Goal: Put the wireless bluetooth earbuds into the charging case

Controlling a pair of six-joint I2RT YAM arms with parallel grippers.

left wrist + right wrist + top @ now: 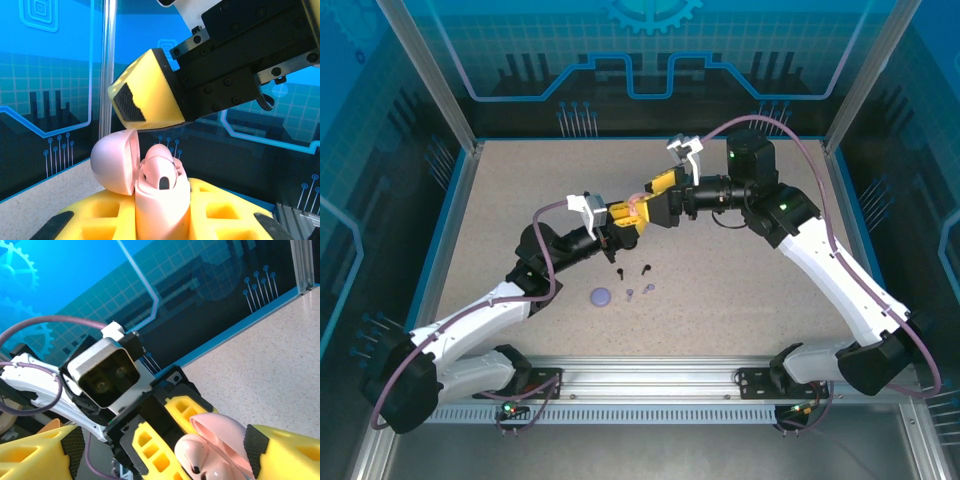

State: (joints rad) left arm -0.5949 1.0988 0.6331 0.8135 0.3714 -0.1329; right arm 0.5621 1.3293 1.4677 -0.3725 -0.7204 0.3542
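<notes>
Your arms meet tip to tip, raised over mid-table (770, 300). Left gripper (627, 214) clamps the pink charging case (161, 202), lid open, with a pink earbud (160, 169) in it. Right gripper (652, 203) straddles the case, fingers spread wide. Black earbuds (620, 271) and lavender earbuds (649, 288) lie toward the near edge.

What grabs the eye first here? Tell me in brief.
The left hand grips an open pink case in mid-air above the table, with a pink earbud seated inside. The right hand hovers open over it. Below, on the table, lie black earbuds and lavender pieces.
</notes>
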